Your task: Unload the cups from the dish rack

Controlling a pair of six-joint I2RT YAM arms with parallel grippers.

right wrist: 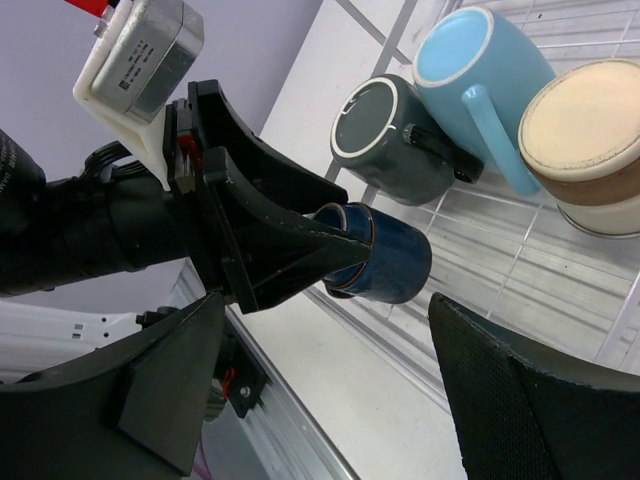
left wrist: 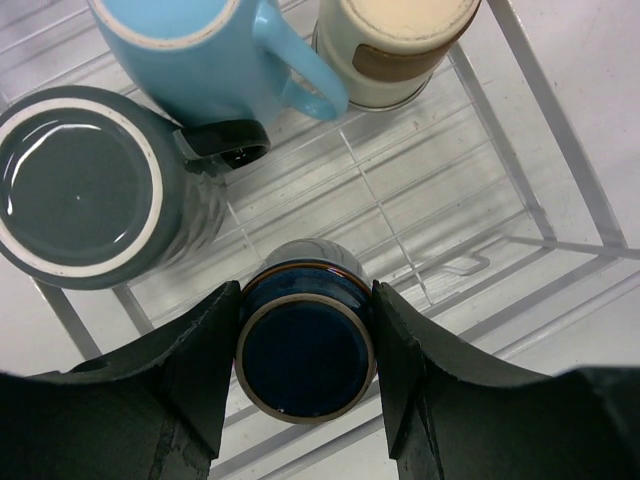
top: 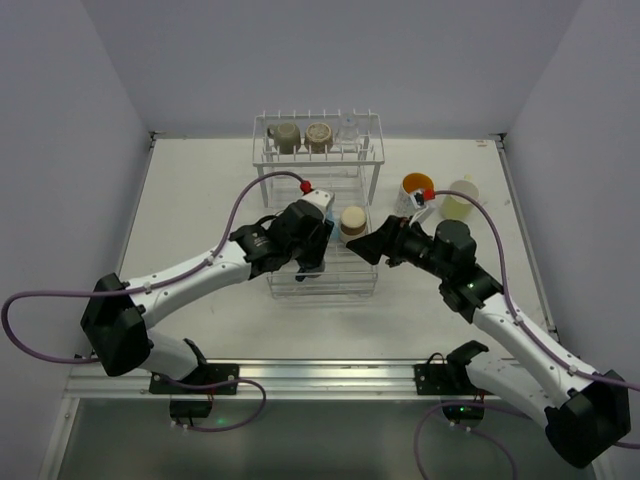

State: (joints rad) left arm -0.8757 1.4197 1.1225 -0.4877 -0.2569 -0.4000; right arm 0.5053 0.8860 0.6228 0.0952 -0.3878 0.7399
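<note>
My left gripper (left wrist: pixel 305 345) is shut on a small dark blue cup (right wrist: pixel 388 260), base toward its camera, just above the near end of the white dish rack's (top: pixel 318 285) lower basket. In that basket lie a dark green cup (left wrist: pixel 90 190), a light blue cup (left wrist: pixel 200 50) and a tan cup (left wrist: pixel 395 45). The upper shelf holds an olive cup (top: pixel 286 136), a brown cup (top: pixel 318 135) and a clear glass (top: pixel 348 128). My right gripper (right wrist: pixel 330 350) stands open and empty just right of the rack, facing the held cup.
A white cup with an orange inside (top: pixel 415 190) and a pale yellow-green cup (top: pixel 460 200) stand on the table right of the rack, behind my right arm. Grey walls close in the table at the back and sides.
</note>
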